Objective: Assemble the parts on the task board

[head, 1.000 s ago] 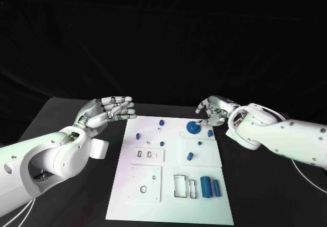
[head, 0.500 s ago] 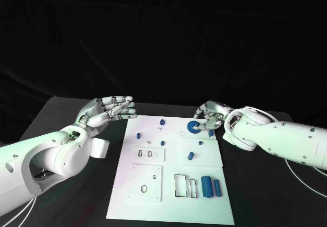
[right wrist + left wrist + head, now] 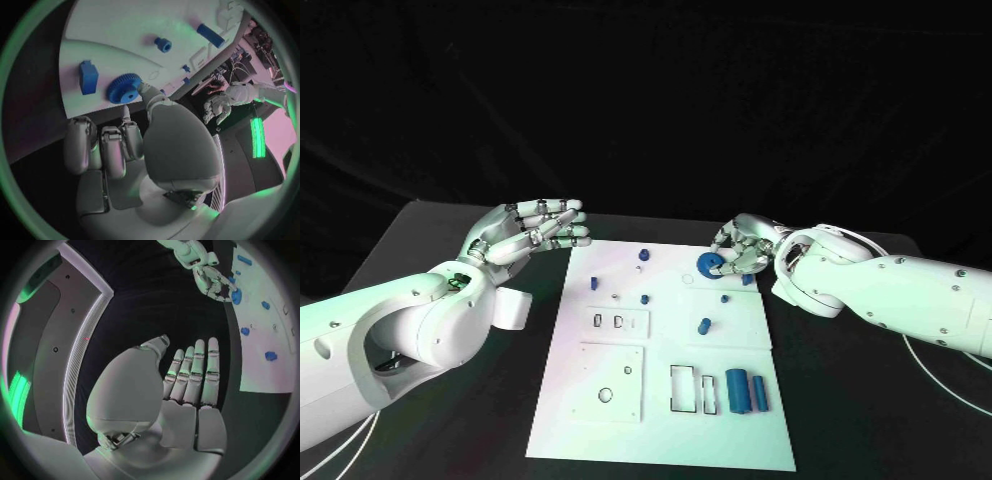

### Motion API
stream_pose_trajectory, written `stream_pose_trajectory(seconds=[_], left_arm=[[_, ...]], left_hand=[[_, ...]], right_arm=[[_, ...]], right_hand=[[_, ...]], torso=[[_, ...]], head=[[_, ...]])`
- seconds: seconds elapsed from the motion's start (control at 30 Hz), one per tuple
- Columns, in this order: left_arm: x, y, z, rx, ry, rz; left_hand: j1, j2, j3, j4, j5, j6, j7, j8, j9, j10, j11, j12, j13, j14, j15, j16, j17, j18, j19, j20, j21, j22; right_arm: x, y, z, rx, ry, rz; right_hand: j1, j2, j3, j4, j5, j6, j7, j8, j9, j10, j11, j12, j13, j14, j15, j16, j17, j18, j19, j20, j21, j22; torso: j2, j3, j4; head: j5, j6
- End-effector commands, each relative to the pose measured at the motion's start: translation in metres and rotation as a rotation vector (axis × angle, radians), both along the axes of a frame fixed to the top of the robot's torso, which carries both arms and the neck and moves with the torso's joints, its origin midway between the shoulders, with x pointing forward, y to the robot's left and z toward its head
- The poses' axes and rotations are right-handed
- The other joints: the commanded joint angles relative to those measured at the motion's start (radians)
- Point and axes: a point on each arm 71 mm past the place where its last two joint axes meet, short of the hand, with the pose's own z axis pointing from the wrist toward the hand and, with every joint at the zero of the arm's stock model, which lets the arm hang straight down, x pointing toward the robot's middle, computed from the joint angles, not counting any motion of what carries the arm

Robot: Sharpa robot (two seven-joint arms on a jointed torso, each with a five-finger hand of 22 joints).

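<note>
Right hand at the blue toothed gear on the far part of the white task board.

The silver right hand [image 3: 744, 245] curls its fingers around the round blue toothed gear [image 3: 123, 88] lying on the white rectangular task board [image 3: 661, 415]; a fingertip touches its rim, though whether it truly grips it I cannot tell. A small blue block [image 3: 88, 77] sits just beside the gear. The silver left hand [image 3: 528, 232] hovers beside the board's far left corner, fingers extended and holding nothing.
</note>
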Motion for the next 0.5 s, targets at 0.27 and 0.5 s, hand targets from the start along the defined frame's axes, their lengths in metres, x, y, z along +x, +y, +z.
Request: stream_pose_trajectory(seconds=[0.27,0.5], left_arm=[[-0.0002,-0.0019,0.0011,-0.01,-0.003,-0.018],[-0.0001,-0.0016,0.001,-0.01,-0.002,-0.017]], left_hand=[[-0.006,-0.002,0.007,-0.001,-0.004,-0.004,0.05,-0.005,-0.001,-0.005,0.002,-0.007,0.0,-0.001,0.004,-0.006,0.001,0.013,0.005,0.003,0.002,-0.001],[-0.006,-0.002,0.007,-0.001,-0.004,-0.004,0.05,-0.005,-0.001,-0.005,0.002,-0.007,0.0,-0.001,0.004,-0.006,0.001,0.013,0.005,0.003,0.002,-0.001]], right_arm=[[0.0006,-0.0003,-0.0026,-0.033,0.016,0.004],[0.0013,-0.0004,-0.0045,-0.05,0.018,0.006]], right_hand=[[0.017,0.007,0.003,0.007,0.012,-0.005,0.0,0.007,0.002,0.009,-0.001,0.009,0.066,0.092,0.007,0.006,0.214,-0.021,0.007,0.001,0.008,0.007],[0.023,0.01,0.008,0.008,0.015,-0.004,0.0,0.009,0.001,0.011,-0.001,0.012,0.07,0.093,0.007,0.007,0.216,-0.022,0.008,0.001,0.009,0.009]], torso=[[0.0,0.0001,0.0005],[0.0,0.0,0.0009]], head=[[0.0,-0.001],[0.0,-0.003]])
